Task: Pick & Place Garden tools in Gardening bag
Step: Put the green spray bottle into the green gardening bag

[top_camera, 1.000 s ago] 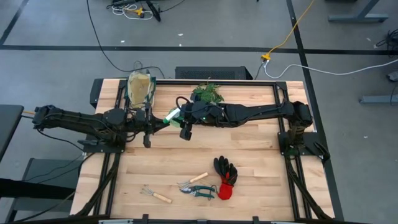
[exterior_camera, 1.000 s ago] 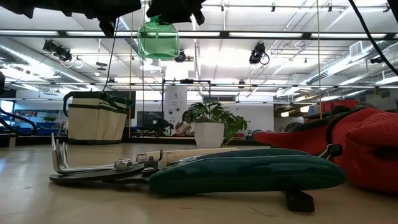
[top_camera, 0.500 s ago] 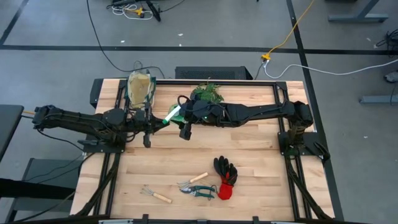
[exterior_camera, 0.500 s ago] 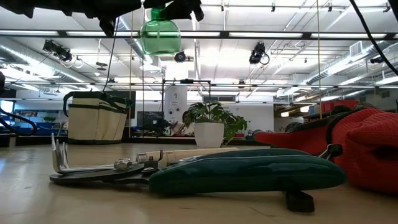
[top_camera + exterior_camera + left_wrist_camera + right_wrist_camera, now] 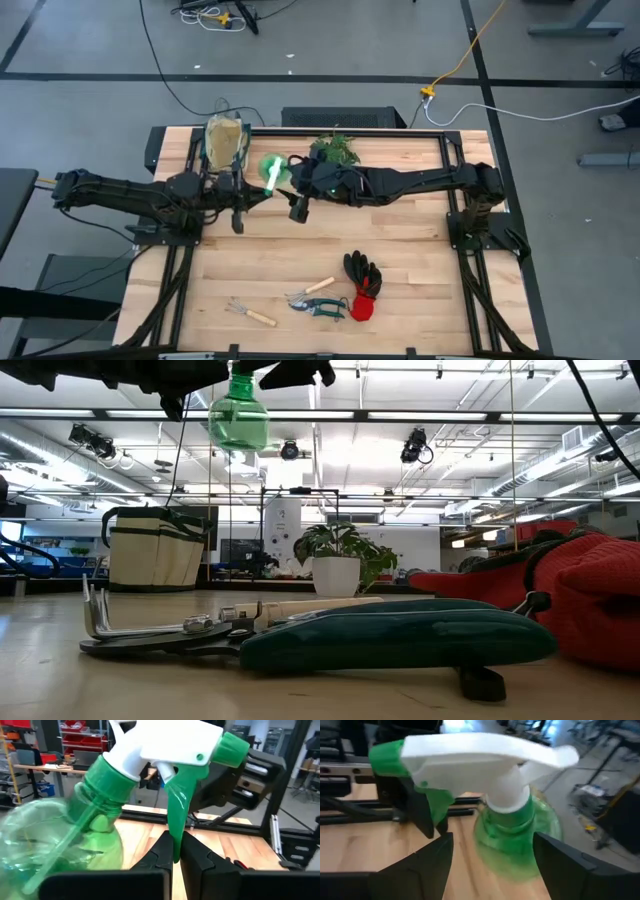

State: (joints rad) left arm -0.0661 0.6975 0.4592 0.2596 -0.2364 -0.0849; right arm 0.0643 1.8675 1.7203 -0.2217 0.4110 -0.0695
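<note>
Translucent green plastic spray bottle with white trigger head (image 5: 270, 169) hangs in the air above the back half of the wooden worktop (image 5: 400, 250), between the two arms and just beside the boxy beige canvas gardening bag with dark trim (image 5: 226, 141).

Left gripper (image 5: 173, 851): clenched on the bottle's green trigger lever, fingers pinched tight with the lever wedged between them. That is the only hold visible.

Right gripper (image 5: 490, 851): spread wide, fingers (image 5: 560, 860) standing clear on either side of the bottle's neck, touching nothing as far as I can see.

Handling, my guess: bottle looks nearly empty, so light; thin walls, smooth and likely slick, round belly hard to pinch. The lever is narrow and pivots, so the bottle may swing or tilt; in the low view it (image 5: 238, 415) hangs belly down. The neck under the white head seems the firmer place to grasp.

Still on the worktop near the front edge: teal-handled pruning shears (image 5: 320, 305), black-and-red gloves (image 5: 364, 282), small wooden-handled hand rake (image 5: 248, 314).
</note>
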